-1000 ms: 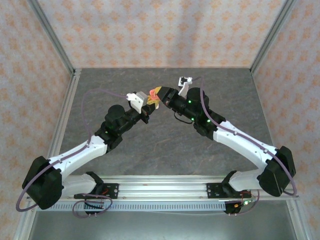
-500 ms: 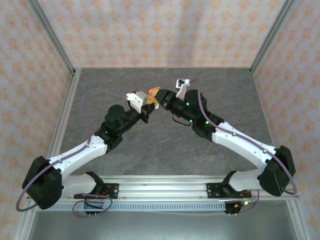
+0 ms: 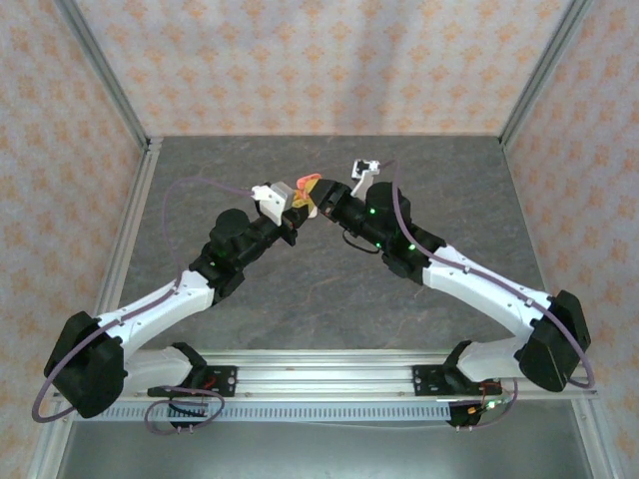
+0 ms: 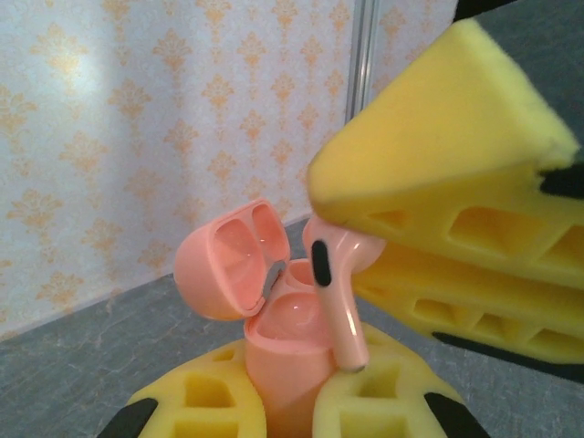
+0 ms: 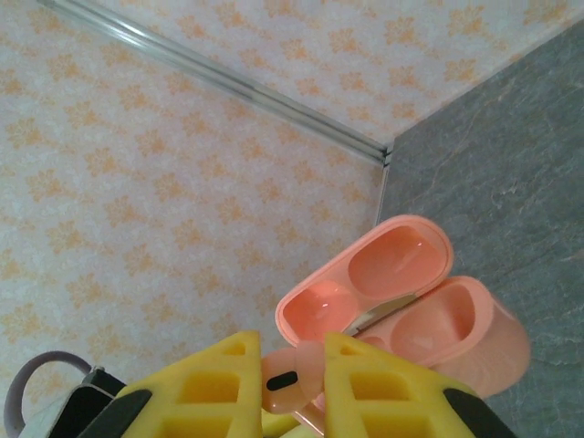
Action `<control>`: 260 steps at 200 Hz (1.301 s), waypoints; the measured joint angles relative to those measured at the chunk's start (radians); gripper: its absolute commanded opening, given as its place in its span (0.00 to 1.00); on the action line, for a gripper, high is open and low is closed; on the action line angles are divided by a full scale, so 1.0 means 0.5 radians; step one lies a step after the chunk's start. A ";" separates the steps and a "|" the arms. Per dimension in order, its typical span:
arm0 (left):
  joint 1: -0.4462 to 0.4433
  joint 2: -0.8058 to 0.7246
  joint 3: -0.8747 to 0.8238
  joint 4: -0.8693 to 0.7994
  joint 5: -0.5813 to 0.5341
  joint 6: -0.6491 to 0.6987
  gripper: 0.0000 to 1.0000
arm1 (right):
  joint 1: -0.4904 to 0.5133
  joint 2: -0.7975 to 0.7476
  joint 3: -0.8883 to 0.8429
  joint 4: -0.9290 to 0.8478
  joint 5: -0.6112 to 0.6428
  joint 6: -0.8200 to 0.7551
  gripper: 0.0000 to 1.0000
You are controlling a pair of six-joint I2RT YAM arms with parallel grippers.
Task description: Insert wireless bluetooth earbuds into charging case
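On the left wrist view I see the right gripper (image 4: 342,242) pinching a pink earbud (image 4: 336,297) at the open case (image 4: 283,351), which the left gripper (image 4: 287,406) clamps; overhead, above the table (image 3: 300,299), the earbud is too small to tell.

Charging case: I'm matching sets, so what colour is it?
The charging case is salmon pink, lid and body; clearest in the left wrist view.

Pink charging case (image 4: 283,365): smooth plastic, glossy inside lid. Pink earbud (image 4: 339,310): same glossy plastic. Yellow right gripper pads (image 4: 456,137), upper right: matt, probably foam. Grey table (image 4: 64,374): matt, stone-like.
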 measured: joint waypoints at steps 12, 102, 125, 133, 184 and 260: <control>0.000 0.000 -0.001 0.001 -0.004 -0.008 0.00 | 0.000 -0.022 -0.024 0.005 0.049 -0.002 0.18; 0.000 0.000 0.000 -0.002 -0.004 -0.021 0.00 | -0.001 0.019 -0.042 0.082 0.157 -0.005 0.18; 0.000 0.001 -0.001 -0.013 -0.014 -0.021 0.00 | -0.001 0.050 -0.037 0.089 0.154 0.000 0.18; 0.000 0.000 0.000 -0.016 -0.020 -0.021 0.00 | -0.001 0.054 -0.036 0.091 0.153 0.001 0.18; 0.000 0.000 0.000 -0.021 -0.043 -0.021 0.00 | 0.000 0.079 -0.027 0.117 0.146 0.009 0.18; 0.000 0.000 -0.001 -0.020 -0.042 -0.021 0.00 | 0.014 0.079 -0.027 0.150 0.124 0.033 0.18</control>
